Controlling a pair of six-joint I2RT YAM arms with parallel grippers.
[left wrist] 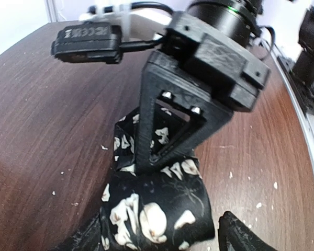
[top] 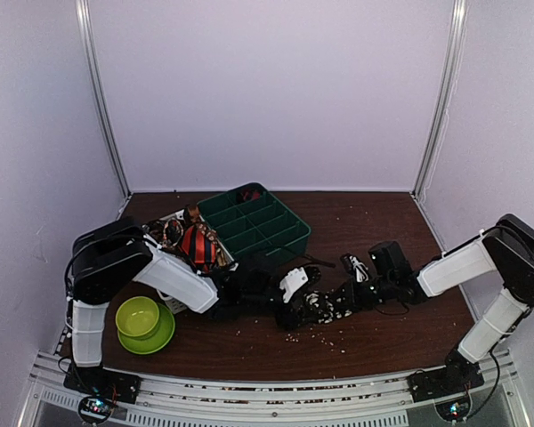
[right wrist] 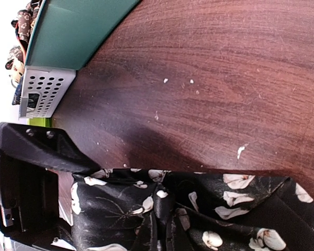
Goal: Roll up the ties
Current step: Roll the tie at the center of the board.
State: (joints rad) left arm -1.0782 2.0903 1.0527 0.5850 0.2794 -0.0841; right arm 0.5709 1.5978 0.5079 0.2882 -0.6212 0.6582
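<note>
A black tie with cream flowers (top: 327,308) lies partly rolled on the table's middle, between my two grippers. In the left wrist view the rolled end (left wrist: 159,206) sits between the fingers of my left gripper (left wrist: 159,230), which stands open, with a gap on the right side. My right gripper (top: 343,298) comes from the right, and its black triangular finger (left wrist: 157,130) is shut on the tie's fold just behind the roll. The tie (right wrist: 199,209) fills the bottom of the right wrist view, bunched toward the jaws, which are hidden there. More ties, red-and-black striped (top: 198,245) and brown-gold (top: 171,230), lie in a white basket.
A green compartment tray (top: 276,233) stands behind the grippers, with the white perforated basket (right wrist: 42,97) to its left. A green bowl (top: 137,315) on a green plate (top: 160,338) sits at the front left. Pale crumbs dot the wood near the tie.
</note>
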